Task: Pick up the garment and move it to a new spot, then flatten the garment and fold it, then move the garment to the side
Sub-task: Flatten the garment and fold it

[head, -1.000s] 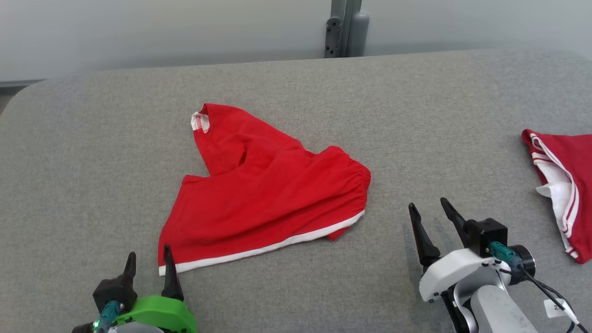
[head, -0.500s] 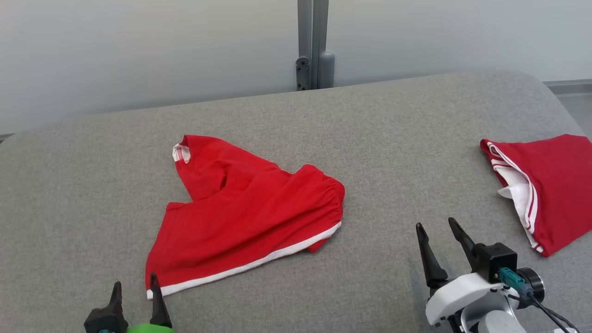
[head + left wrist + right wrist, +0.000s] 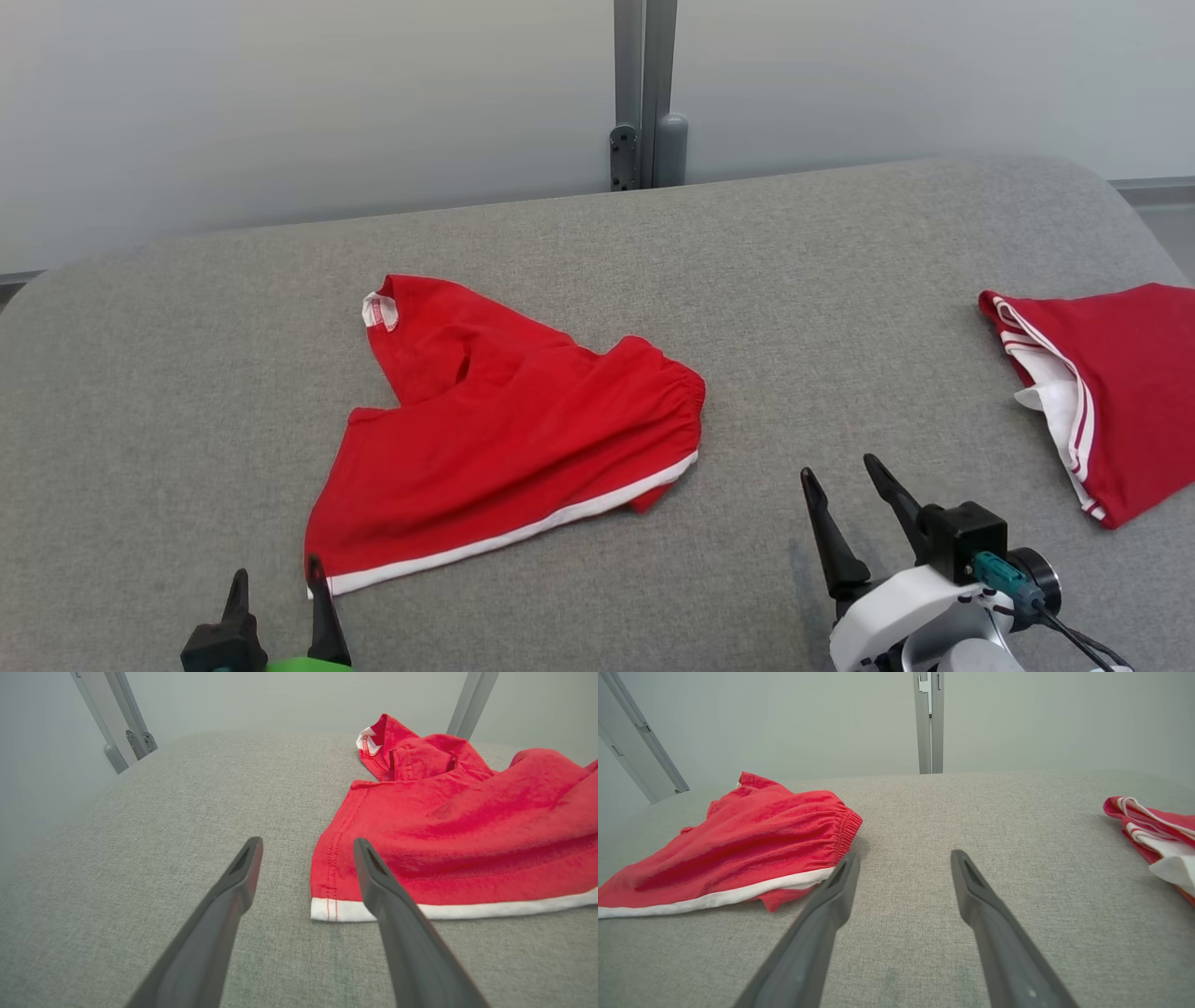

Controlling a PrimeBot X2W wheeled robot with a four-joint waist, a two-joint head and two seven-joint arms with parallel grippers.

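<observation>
Head view, crumpled white-hemmed red garment (image 3: 504,439), grey woven surface (image 3: 187,373), left claw (image 3: 278,567) and right claw (image 3: 838,467) gaping, empty.

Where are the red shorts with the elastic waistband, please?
In the head view, the red shorts lie left of centre on the grey surface, just beyond the left gripper.

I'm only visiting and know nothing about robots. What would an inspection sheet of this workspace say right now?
Surface: grey fabric-covered table, rounded corners.
Job's things: red shorts with white trim, lying rumpled near the middle, not gripped.
Clutter: second red garment with white stripes, at the right edge, apart from the shorts.
Grippers: left gripper open at the shorts' near left corner, contact unclear; right gripper open over bare table right of the shorts.
Cables: black cable with a teal plug on the right wrist.
Surroundings: pale wall and grey metal post behind the table.
</observation>
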